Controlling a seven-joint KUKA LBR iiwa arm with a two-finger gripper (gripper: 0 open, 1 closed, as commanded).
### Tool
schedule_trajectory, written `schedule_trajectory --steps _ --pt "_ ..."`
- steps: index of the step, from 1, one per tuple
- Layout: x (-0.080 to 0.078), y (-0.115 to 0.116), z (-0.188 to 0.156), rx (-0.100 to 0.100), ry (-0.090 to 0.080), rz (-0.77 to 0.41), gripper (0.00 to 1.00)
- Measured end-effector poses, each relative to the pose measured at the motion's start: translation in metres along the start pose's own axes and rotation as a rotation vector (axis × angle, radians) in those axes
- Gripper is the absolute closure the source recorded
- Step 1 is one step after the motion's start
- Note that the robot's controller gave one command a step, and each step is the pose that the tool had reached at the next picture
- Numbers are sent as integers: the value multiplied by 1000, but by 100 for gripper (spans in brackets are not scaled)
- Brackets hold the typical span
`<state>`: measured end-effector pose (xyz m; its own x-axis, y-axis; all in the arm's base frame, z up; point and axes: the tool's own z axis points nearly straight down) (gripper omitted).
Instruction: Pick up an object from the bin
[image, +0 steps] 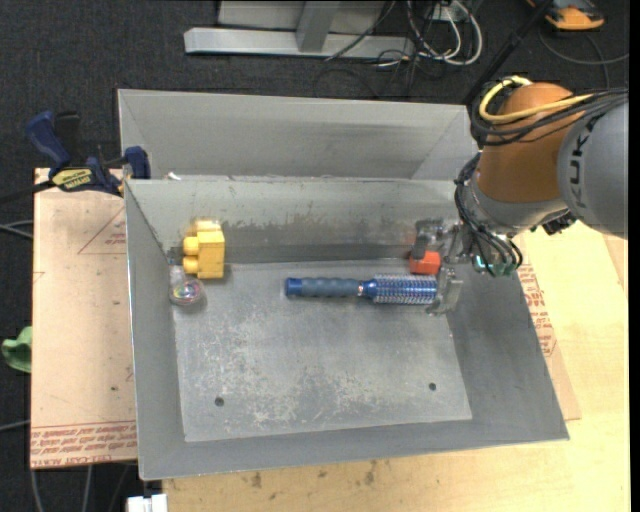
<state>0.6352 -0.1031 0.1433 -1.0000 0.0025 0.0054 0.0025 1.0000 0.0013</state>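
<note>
- Bin (320, 390) of grey metal, with sloping walls and a flat floor, most of which lies bare towards the front.
- A yellow block (206, 249) sits at the far left of the floor, close against the foot of the left wall, with a smaller yellow step jutting out on its left side.
- A small, clear, glossy round thing (185, 292) lies just in front of the yellow block and slightly to its left, near it or touching it; which of the two cannot be told.
- A blue brush (360, 290) lies flat across the middle of the back half of the floor, well apart from the yellow block. Its dark blue handle points left and its lighter, bristled head points right.
- An orange-red piece (427, 263), small and blocky, lies just behind the right end of the brush head, near the back right corner of the floor.
- The gripper (445, 272) hangs low at the right end of the floor, right beside both the brush head and the orange-red piece. How far open it is, and whether it has hold of either thing, cannot be told.
- The arm (590, 170) reaches in over the right wall, its wrist under an orange cover (525, 150) with yellow cable looped on top.
</note>
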Motion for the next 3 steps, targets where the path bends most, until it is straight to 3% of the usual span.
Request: schedule_trajectory --steps 1,2,3 --pt "4 39 69 -2 -1 -46 0" --pt "2 36 65 1 -7 -43 100" --pt "6 25 -62 3 -15 -87 100"
